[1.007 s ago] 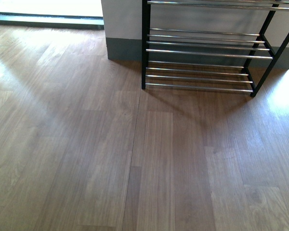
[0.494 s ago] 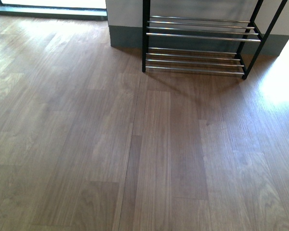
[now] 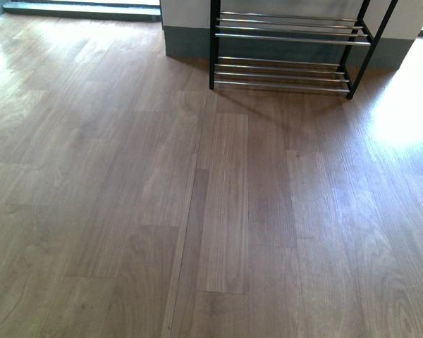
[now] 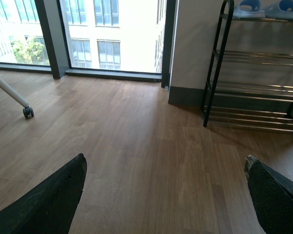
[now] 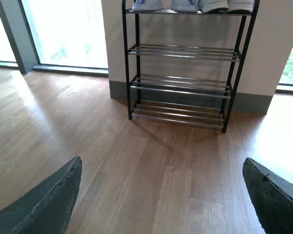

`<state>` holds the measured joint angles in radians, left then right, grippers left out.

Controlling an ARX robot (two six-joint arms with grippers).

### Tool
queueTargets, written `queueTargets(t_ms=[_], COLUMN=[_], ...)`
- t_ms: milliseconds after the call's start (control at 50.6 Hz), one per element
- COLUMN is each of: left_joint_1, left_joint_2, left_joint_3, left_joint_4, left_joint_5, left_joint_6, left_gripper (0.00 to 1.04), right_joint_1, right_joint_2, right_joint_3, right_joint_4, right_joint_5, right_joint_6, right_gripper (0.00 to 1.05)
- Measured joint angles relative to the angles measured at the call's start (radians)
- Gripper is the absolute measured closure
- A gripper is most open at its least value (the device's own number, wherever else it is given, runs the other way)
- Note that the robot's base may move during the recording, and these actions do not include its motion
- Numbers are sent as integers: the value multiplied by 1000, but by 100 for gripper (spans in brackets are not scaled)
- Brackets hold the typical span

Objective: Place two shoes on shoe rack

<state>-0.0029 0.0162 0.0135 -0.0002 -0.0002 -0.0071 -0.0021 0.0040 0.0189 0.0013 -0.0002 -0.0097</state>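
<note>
Two pairs of footwear sit on the top tier of the shoe rack (image 5: pixel 185 63) in the right wrist view: pale blue slippers (image 5: pixel 166 5) toward one end and white-soled shoes (image 5: pixel 227 5) beside them, though only their lower edges show, so I cannot tell whether these are the grey sneakers. The rack is a black frame with tiers of thin chrome bars, standing against a pale wall (image 5: pixel 278 44) with a dark skirting board (image 5: pixel 254 103); the three lower tiers hold nothing. It stands well ahead of the right gripper (image 5: pixel 161 195), whose dark fingers (image 5: pixel 49 204) are spread wide apart with only bare wooden floor (image 5: pixel 161 170) between them. The left gripper (image 4: pixel 166 195) is likewise spread wide and holds nothing; the rack (image 4: pixel 254 87) lies ahead of it and off to one side, with blue slippers (image 4: pixel 263 7) on top. Farther out from that gripper are tall windows (image 4: pixel 112 34) and a white leg ending in a small caster wheel (image 4: pixel 28 112). From the front view only the rack's two lowest tiers (image 3: pixel 282 49) show beyond open floor (image 3: pixel 197 211).
</note>
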Motion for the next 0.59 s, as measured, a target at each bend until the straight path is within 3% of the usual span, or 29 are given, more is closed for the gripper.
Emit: queueTargets(t_ms=[592], left_joint_1=[0], left_joint_2=[0], left_joint_3=[0], left_joint_4=[0], left_joint_5=[0], left_joint_6=[0], left_gripper=[9], right_joint_1=[0], right_joint_2=[0], right_joint_3=[0], right_joint_4=[0], right_joint_5=[0], right_joint_6=[0], right_gripper=[9])
